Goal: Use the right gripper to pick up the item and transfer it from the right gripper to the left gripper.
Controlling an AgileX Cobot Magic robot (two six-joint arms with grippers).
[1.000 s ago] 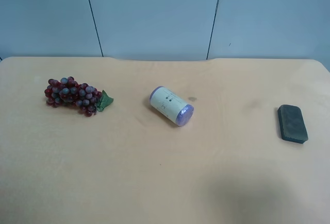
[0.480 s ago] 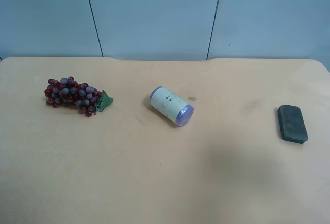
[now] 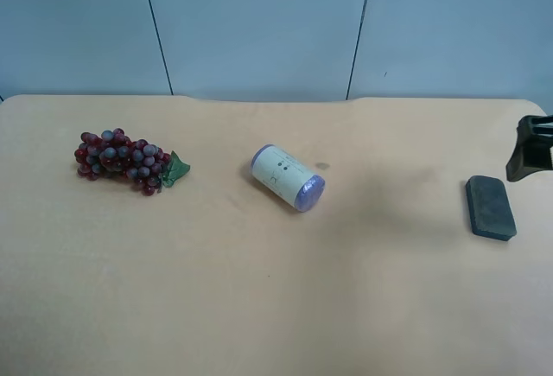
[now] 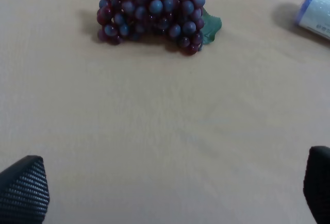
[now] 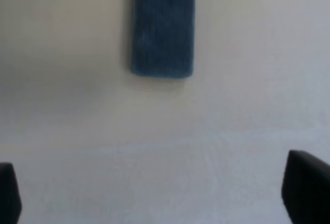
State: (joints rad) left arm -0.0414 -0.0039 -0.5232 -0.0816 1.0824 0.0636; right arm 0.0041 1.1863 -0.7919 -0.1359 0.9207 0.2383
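The dark grey-green pad (image 3: pixel 491 207) lies flat on the table at the exterior high view's right. It also shows in the right wrist view (image 5: pixel 163 26), blurred and bluish, some way beyond the fingertips. The right gripper (image 5: pixel 157 195) is open and empty; only its two dark fingertips (image 5: pixel 305 187) show. In the exterior high view a black part of that arm (image 3: pixel 529 149) enters at the right edge, just beyond the pad. The left gripper (image 4: pixel 170 185) is open and empty over bare table, and is not seen in the exterior high view.
A red-purple grape bunch (image 3: pixel 125 160) lies at the exterior high view's left and also shows in the left wrist view (image 4: pixel 152 13). A white-and-purple cylinder (image 3: pixel 288 177) lies on its side mid-table; its end shows in the left wrist view (image 4: pixel 315 13). A blue wall stands behind.
The black arm has come into the exterior high view at the right edge, near the pad. The pad, cylinder and grapes have not moved.
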